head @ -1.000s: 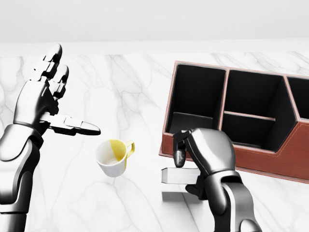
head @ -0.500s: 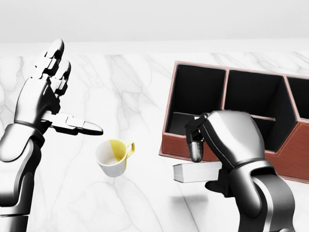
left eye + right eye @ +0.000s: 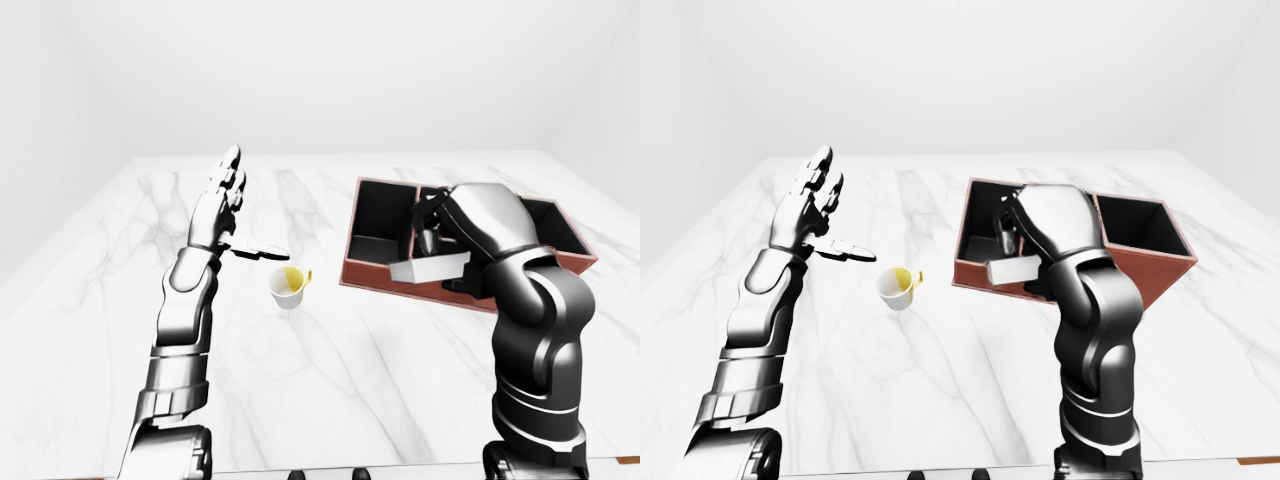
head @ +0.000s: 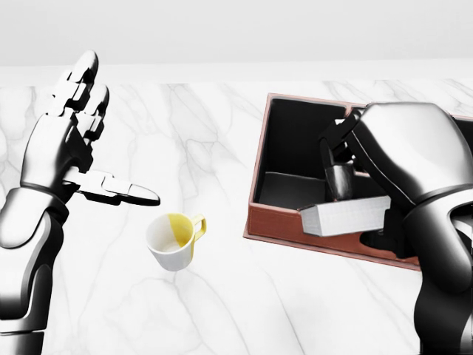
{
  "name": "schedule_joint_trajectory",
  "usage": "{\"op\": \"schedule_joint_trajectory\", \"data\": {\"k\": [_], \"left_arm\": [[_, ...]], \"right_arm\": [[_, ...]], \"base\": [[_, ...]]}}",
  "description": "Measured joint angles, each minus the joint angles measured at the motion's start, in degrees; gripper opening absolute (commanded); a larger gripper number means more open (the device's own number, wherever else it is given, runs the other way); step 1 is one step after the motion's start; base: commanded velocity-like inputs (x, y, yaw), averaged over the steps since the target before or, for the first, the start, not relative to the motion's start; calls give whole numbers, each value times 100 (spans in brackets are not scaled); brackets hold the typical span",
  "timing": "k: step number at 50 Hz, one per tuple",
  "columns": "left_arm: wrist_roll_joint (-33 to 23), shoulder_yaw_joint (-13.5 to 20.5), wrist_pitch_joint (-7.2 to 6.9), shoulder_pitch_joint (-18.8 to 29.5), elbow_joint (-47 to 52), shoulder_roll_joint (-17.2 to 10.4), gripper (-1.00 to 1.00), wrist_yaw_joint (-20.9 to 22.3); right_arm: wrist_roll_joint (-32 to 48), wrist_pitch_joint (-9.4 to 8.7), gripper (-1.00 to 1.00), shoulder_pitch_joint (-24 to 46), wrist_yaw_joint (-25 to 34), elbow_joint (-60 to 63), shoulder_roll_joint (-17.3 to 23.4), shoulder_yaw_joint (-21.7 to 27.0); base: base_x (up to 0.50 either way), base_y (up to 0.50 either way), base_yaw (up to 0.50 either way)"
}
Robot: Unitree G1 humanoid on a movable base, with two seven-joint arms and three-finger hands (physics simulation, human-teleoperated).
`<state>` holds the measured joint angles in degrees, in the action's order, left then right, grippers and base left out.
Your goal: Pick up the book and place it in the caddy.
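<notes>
White marble table (image 3: 330, 370) fills the lower half of the left-eye view, under plain pale walls. At right of centre the brown caddy (image 3: 372, 277) sits on it, its dark compartments open upward. The right hand (image 3: 440, 235) is curled around the book (image 3: 432, 269), a pale block held flat above the caddy's near rim, at its left end. Left of the caddy, well apart, a cup (image 3: 288, 287) with a yellow inside stands tilted on the marble. The left hand (image 3: 222, 212) is raised at centre left, fingers spread wide and thumb pointing right, holding nothing.

Head view: the caddy's reddish wall (image 4: 275, 226) runs along the right side. The right hand's dark fingers (image 4: 339, 180) press on the top of the book (image 4: 346, 215), which sits level across the near wall of the left compartment, partly over the dark inside. Whether the book touches the rim I cannot tell. The cup (image 4: 174, 241) lies at lower centre, handle to the right. The left hand (image 4: 68, 140) is at upper left, open flat, thumb stretched out toward the cup but clear above it.

Right-eye view: the same grasp shows from a shifted angle, the book (image 3: 1012, 269) at the caddy's (image 3: 1160, 257) left end, the forearm covering the middle of the box.
</notes>
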<state>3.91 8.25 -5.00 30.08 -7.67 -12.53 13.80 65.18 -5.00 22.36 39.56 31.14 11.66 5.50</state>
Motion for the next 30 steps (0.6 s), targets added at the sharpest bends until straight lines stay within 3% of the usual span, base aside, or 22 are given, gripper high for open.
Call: {"op": "schedule_joint_trajectory", "data": {"k": [12, 30], "left_arm": [[-14, -11, 0, -1, 91, 19, 100, 6], [-9, 3, 0, -13, 129, 10, 100, 8]], "right_arm": [[-214, 0, -100, 928, 45, -553, 502, 209], [-347, 0, -100, 2041, 7, -2392, 1004, 195]], "base": [[0, 0, 0], [0, 0, 0]]}}
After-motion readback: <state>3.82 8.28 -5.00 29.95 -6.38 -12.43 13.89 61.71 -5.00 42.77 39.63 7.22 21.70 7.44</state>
